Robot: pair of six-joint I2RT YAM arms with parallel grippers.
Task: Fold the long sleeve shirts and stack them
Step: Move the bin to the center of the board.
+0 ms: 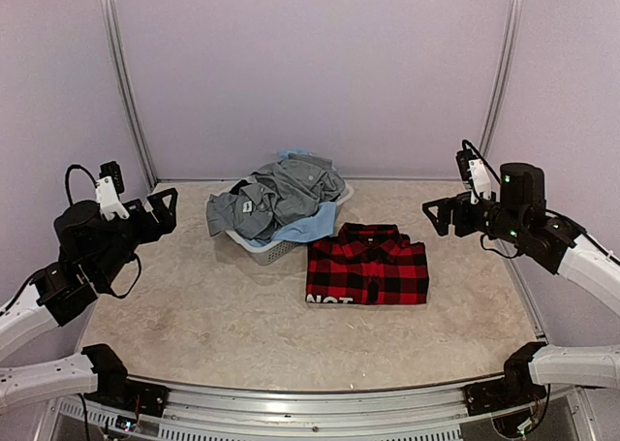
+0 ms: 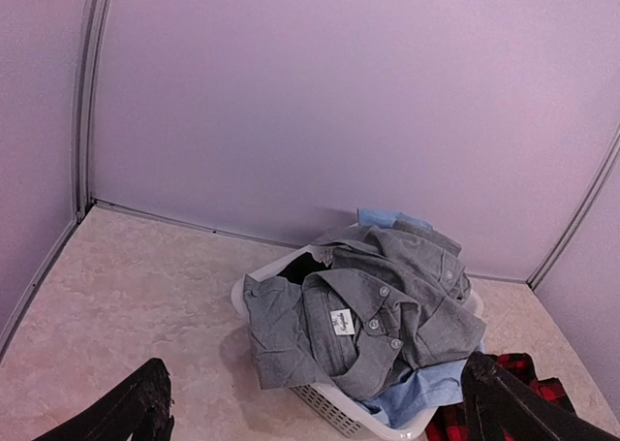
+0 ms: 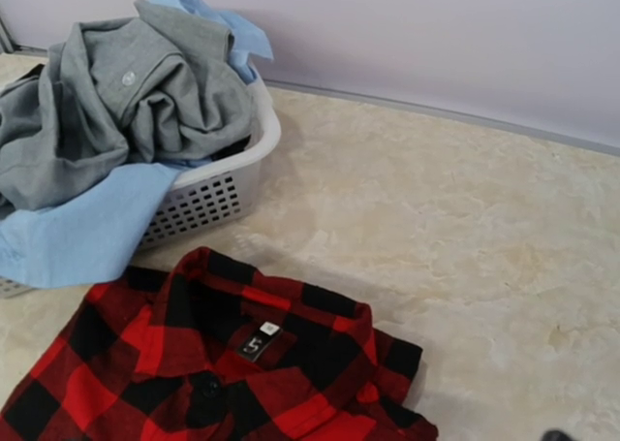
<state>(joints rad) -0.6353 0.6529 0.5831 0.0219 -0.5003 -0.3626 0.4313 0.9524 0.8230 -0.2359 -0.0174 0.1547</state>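
Top external: the tabletop (image 1: 194, 305) carries a white basket (image 1: 266, 250) a little toward 11 o'clock from centre. The grey shirt (image 1: 276, 197) lies crumpled in a heap on top of it and spills over the rim at 9 o'clock. A blue garment (image 1: 310, 226) lies under the grey one and hangs out at the basket's 4 o'clock side.

The plaid shirt (image 1: 368, 267) lies flat on the tabletop just beside the basket, at its 4 o'clock. It is folded to a neat rectangle with the collar at 12 o'clock. You can read part of the white lettering at its 7 o'clock corner.

The left fingers (image 1: 167, 201) hover at the 9 o'clock edge, spread wide, holding nothing and well apart from the basket. The right fingers (image 1: 431, 208) hover at the 3 o'clock edge, also spread wide and empty, near the plaid shirt but not touching it.

Left wrist: you see both fingers (image 2: 136, 412) low in the corners, parted. Between them are the grey shirt (image 2: 368, 315), its collar, neck label and buttons facing up, and the basket (image 2: 339, 407).

Right wrist: the plaid shirt (image 3: 223, 363) shows its collar with a dark size tag. The basket (image 3: 218, 194) stands at its 11 o'clock, and the blue garment (image 3: 87, 233) drapes down toward the plaid.
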